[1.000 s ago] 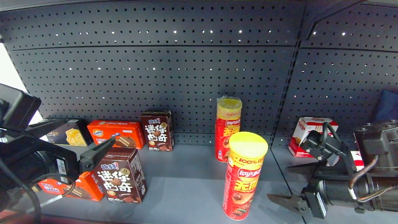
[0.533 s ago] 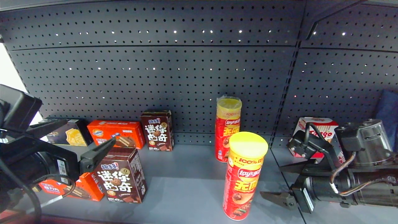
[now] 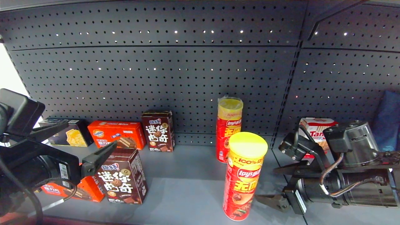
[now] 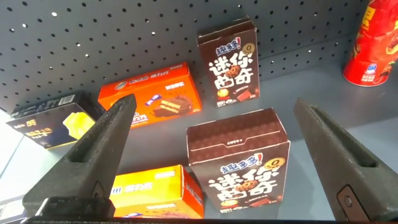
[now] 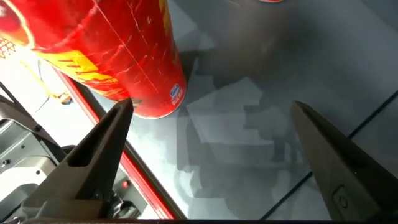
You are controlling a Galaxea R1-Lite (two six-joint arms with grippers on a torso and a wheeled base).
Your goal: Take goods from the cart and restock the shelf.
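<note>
1. Two chip cans stand upright on the shelf. The near can is at the front edge, right of centre, and the far can is behind it by the back panel.
2. I judge the near can light and stiff, with a slick wrap, and easily tipped. It is best gripped mid-body, across its round wall.
3. My right pincer is spread wide and empty, low and just right of the near can. I cannot tell whether it touches.
4. My left pincer, also spread and empty, hangs over the brown cookie box.

Dark blue object at the far right, against the perforated dark grey back panel.
</note>
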